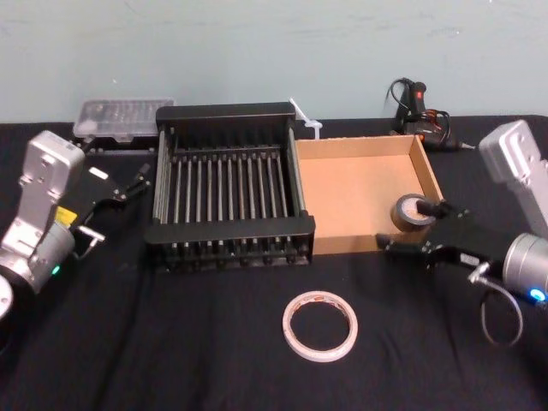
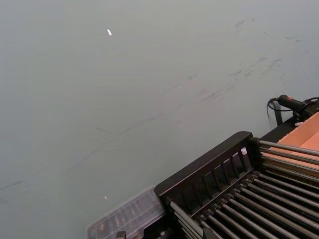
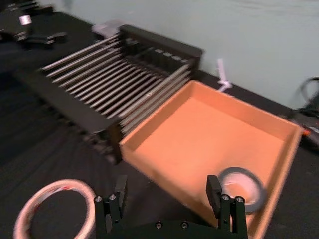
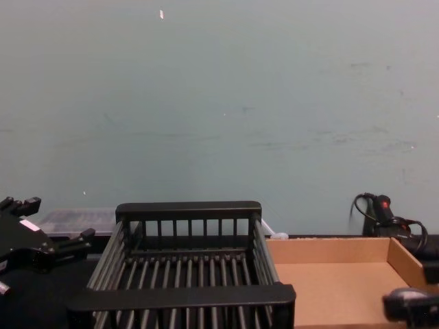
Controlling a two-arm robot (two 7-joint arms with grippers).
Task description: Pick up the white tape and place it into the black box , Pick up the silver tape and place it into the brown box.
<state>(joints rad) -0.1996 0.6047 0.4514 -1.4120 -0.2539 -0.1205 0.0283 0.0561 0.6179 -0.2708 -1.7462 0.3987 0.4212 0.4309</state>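
Note:
The silver tape lies flat inside the brown box, at its near right corner. My right gripper hovers at that corner, open, with the roll just outside one of its fingers and nothing between them. The white tape lies flat on the black cloth in front of both boxes. The black box stands left of the brown one with nothing in it. My left gripper hovers open left of the crate.
A clear plastic case sits behind the crate's left corner. A white plastic piece lies behind the boxes. A black tool with cables rests at the back right. A pale wall stands just behind the table.

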